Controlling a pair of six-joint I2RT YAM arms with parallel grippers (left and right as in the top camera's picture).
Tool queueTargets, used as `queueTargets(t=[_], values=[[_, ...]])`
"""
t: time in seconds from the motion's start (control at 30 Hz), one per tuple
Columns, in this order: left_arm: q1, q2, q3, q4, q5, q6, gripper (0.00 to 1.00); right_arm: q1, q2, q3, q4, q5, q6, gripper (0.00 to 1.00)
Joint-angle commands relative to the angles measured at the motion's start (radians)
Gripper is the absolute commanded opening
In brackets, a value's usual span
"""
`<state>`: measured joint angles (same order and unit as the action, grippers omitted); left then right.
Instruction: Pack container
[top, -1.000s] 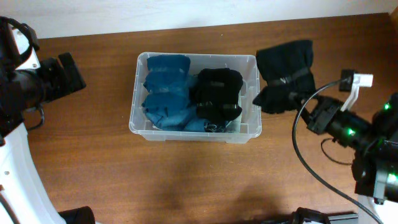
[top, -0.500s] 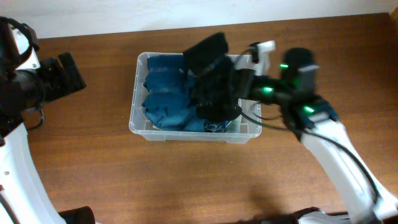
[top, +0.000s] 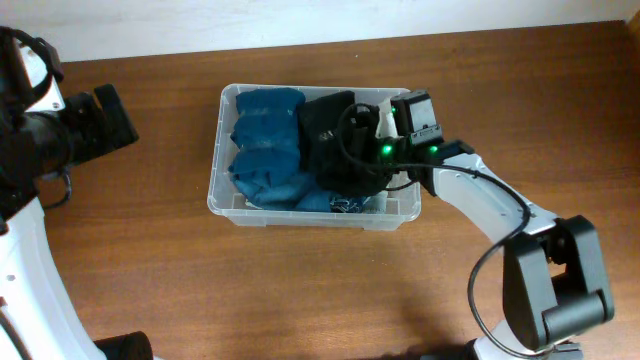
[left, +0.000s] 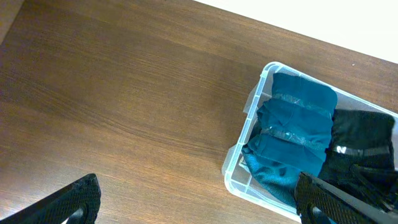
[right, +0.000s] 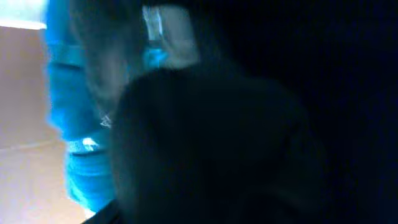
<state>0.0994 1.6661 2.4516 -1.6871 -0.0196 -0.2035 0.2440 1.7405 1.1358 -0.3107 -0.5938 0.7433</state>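
Jaws on the two arms differ. The left jaws stand wide apart and hold nothing, their black fingertips (left: 81, 199) showing at the lower corners of the wrist view, with the left arm (top: 70, 135) well apart from the clear rectangular plastic storage bin (top: 300, 213). The right jaws are sunk among the black folded cloth bundles (top: 335, 150) in the bin. Neither the overhead view nor the dark, blurred wrist view shows whether they are apart or together. The bin stands upright on the brown wooden counter (top: 300, 290). Teal-blue folded cloth bundles (top: 265, 150) fill the half of the bin nearer the left arm, touching the black ones. The white right arm (top: 480, 195), green lights lit, reaches in over the bin's rim.
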Motion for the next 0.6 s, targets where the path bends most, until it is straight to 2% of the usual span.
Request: queueTargets(t=[0.0,0.13,0.2,0.3,0.33,0.37,0.4,0.47,0.57], values=[[0.005,-0.006,0.001,0.0,-0.006,-0.008,0.99,-0.024,-0.054,-0.019,-0.116,0.161,-0.048,0.52],[0.005,-0.006,0.001,0.0,-0.006,-0.008,0.99,-0.022,-0.219,-0.018,-0.147,0.053,-0.242,0.54],[0.005,-0.006,0.001,0.0,-0.006,-0.008,0.99,-0.014,-0.314,-0.017,-0.151,-0.025,-0.327,0.58],[0.005,-0.006,0.001,0.0,-0.006,-0.008,0.99,-0.009,-0.462,-0.014,-0.189,-0.047,-0.386,0.74],[0.005,-0.006,0.001,0.0,-0.006,-0.008,0.99,-0.009,-0.514,-0.013,-0.204,-0.046,-0.401,0.76],[0.005,-0.006,0.001,0.0,-0.006,-0.008,0.99,-0.009,-0.564,-0.013,-0.216,-0.046,-0.415,0.93],[0.005,-0.006,0.001,0.0,-0.006,-0.008,0.99,-0.009,-0.595,-0.013,-0.223,-0.047,-0.415,0.98],[0.005,-0.006,0.001,0.0,-0.006,-0.008,0.99,-0.01,-0.677,-0.011,-0.25,-0.025,-0.474,0.98],[0.005,-0.006,0.001,0.0,-0.006,-0.008,0.99,-0.01,-0.781,-0.011,-0.305,-0.024,-0.481,0.98]])
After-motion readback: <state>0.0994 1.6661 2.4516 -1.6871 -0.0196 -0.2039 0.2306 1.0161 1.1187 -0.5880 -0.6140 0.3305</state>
